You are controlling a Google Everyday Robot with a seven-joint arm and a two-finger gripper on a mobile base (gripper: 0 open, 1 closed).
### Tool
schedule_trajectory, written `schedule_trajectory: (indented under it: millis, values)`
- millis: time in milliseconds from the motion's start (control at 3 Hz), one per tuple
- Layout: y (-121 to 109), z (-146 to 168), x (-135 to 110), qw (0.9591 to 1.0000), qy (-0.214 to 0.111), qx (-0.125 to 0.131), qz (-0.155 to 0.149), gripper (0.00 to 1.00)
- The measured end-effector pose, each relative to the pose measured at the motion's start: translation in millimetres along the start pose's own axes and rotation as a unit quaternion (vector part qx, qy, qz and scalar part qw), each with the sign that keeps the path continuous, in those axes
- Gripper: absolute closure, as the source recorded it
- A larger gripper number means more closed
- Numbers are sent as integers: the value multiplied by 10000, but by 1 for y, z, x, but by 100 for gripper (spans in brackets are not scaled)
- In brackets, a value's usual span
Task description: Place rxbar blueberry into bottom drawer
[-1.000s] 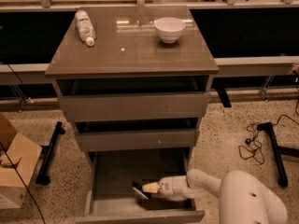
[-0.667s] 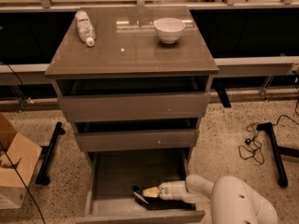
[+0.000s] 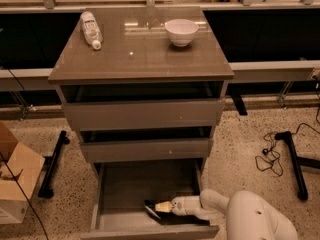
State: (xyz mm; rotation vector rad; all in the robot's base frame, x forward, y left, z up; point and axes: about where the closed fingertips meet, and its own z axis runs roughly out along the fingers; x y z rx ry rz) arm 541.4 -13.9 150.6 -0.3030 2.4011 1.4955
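rxbar — one end at gripper, opening to let go of it | low inside open drawer so I can release it flat

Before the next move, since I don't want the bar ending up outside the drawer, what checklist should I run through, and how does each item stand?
1. The bottom drawer is open: ok, it is pulled well out under the other two.
2. The gripper is inside the drawer: ok, it is low over the front right part.
3. The rxbar blueberry is within the drawer walls: ok, it is at the gripper's tip.
4. The bar is lying flat on the drawer floor: cannot tell.
5. The middle drawer is out of the way: ok, its front sits farther back than the gripper.
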Motion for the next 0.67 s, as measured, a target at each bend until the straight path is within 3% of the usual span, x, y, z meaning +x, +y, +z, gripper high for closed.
schedule_trajectory:
  millis: [667]
  values:
    - [2,4,2,10000,26,-27,7,4]
